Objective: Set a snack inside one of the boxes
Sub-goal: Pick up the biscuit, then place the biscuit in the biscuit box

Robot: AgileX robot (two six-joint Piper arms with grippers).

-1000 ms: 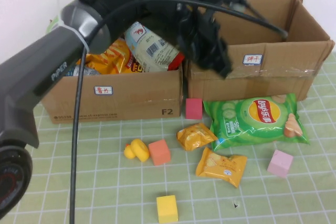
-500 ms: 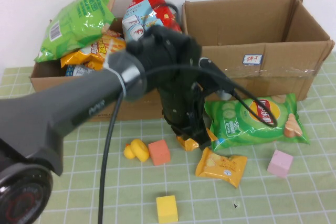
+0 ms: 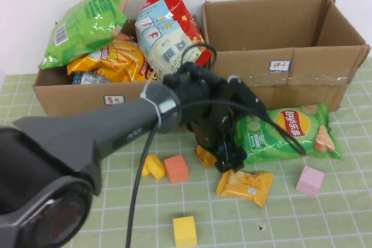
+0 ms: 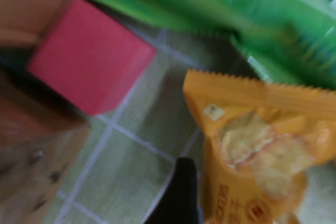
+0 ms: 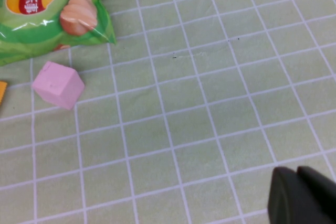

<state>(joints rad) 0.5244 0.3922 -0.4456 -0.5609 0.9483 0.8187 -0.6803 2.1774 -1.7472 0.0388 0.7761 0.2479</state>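
Glossy foil snack packets [image 3: 245, 183], matt cardboard boxes [image 3: 290, 62]

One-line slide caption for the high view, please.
Left gripper lowered over a small orange snack packet beside the green chip bag, in front of two cardboard boxes.

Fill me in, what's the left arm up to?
The left gripper is hovering low over the small orange snack packet, not yet holding it. The left box is already heaped with snack bags; the right box looks empty. The green Lay's bag lies beside the packet. The right gripper hangs shut over bare mat near the pink cube.
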